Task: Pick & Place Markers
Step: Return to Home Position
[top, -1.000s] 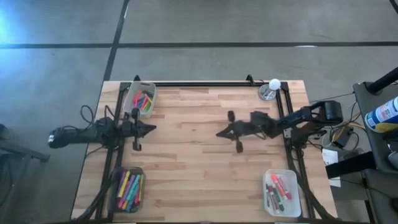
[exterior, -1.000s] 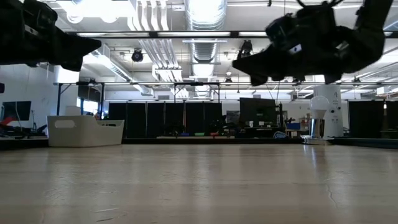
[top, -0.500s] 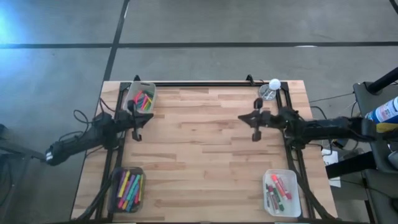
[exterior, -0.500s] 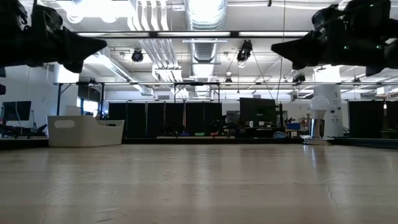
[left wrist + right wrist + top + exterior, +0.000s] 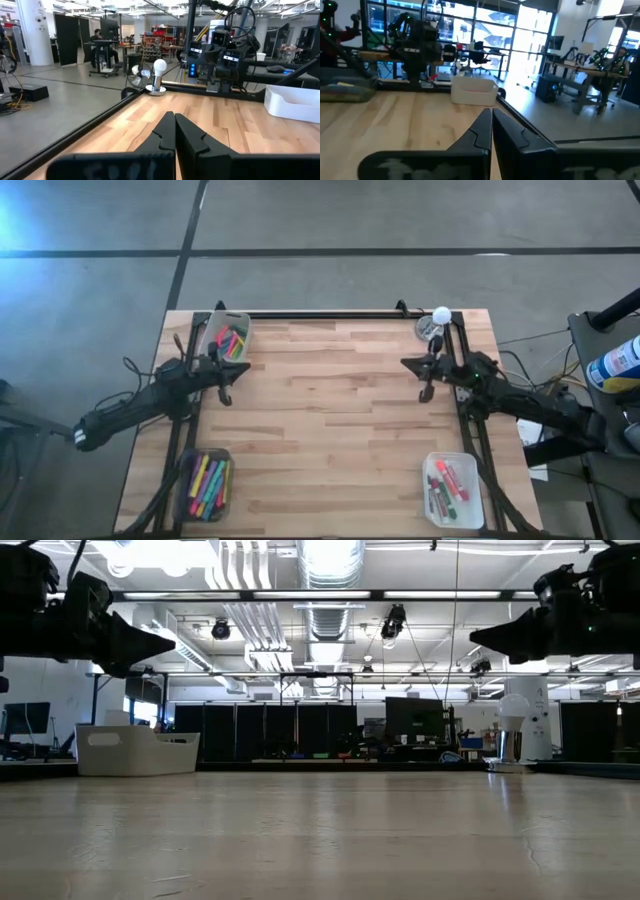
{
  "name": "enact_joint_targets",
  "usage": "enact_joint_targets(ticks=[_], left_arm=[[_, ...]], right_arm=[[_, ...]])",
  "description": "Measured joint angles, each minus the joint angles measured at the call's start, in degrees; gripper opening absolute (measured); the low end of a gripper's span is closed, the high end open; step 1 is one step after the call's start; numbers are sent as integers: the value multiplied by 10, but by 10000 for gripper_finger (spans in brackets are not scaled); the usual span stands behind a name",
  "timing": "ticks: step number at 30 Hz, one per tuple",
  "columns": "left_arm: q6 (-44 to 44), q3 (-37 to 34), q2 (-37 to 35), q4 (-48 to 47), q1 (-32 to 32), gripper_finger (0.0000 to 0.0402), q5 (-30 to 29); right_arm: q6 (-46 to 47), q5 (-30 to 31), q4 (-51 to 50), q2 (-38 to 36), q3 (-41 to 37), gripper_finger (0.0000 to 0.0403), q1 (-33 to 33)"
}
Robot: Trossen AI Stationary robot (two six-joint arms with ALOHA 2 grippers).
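Note:
The markers lie in three bins on the wooden table: pink and green ones in the far-left bin (image 5: 225,338), many-coloured ones in the near-left bin (image 5: 205,485), and red and green ones in the near-right bin (image 5: 452,490). My left gripper (image 5: 243,364) hovers shut and level above the table's left side, just nearer than the far-left bin, holding nothing. My right gripper (image 5: 405,362) hovers shut and level above the right side, pointing toward the left, also with nothing in it. Both wrist views show fingertips pressed together: left (image 5: 174,116), right (image 5: 490,111).
A white bulb-shaped lamp (image 5: 440,314) stands at the far-right corner. A black frame rail (image 5: 320,315) runs along the far edge and down both sides. Bare wood (image 5: 320,410) lies between the grippers.
My right gripper has drawn back toward the table's right edge and swung toward the far edge, staying shut. My left gripper has swung a little toward the far edge, closer to the far-left bin, also shut. The bins and markers have not moved.

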Motion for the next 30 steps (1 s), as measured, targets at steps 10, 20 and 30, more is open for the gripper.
enact_joint_targets(ticks=[10,20,30], left_arm=[[-10,0,0,33,0,0,26],[-19,0,0,8,1,0,13],[-33,4,1,-19,2,0,-89]], right_arm=[[13,-8,-68,-66,0,8,-10],[32,87,-145,-201,0,8,-9],[107,166,-191,-209,0,8,73]])
